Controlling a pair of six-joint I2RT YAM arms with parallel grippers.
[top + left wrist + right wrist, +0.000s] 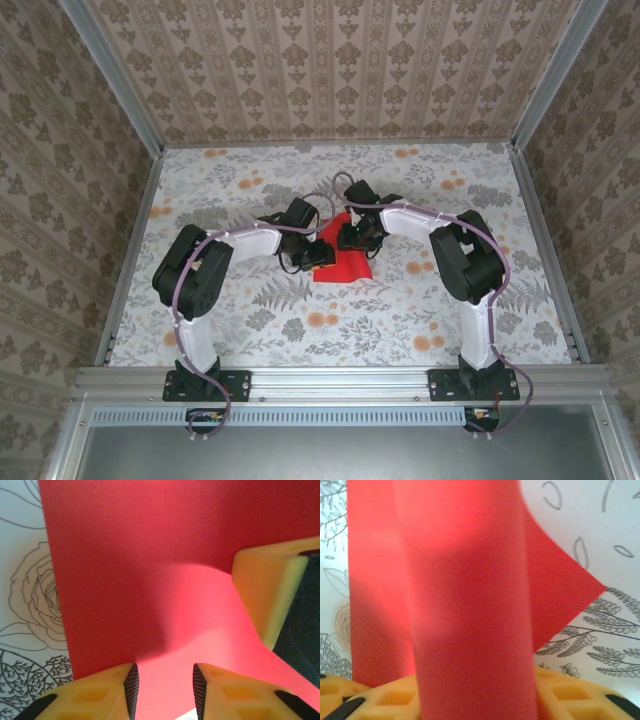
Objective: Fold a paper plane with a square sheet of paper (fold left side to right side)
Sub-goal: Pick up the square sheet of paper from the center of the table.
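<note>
The square sheet of paper [347, 262] is bright red and lies mid-table, part flat and part lifted in a curve. Both grippers meet over it. My left gripper [316, 252] sits at its left side. In the left wrist view its jaws [163, 672] stand apart over the bowed paper [130, 560], with red showing in the gap. My right gripper [352, 238] is at the paper's right side, and one yellow finger [267, 592] rests by the raised flap. In the right wrist view a curled band of paper [470, 605] rises between its fingers [476, 680] and hides the pads.
The tabletop [300, 320] is flower-patterned, with orange blotches [322, 319] near the front. Patterned walls [340, 70] close the back and both sides, with metal rails [130, 250] along the table's edges. Both arm bases [205, 380] stand at the near edge.
</note>
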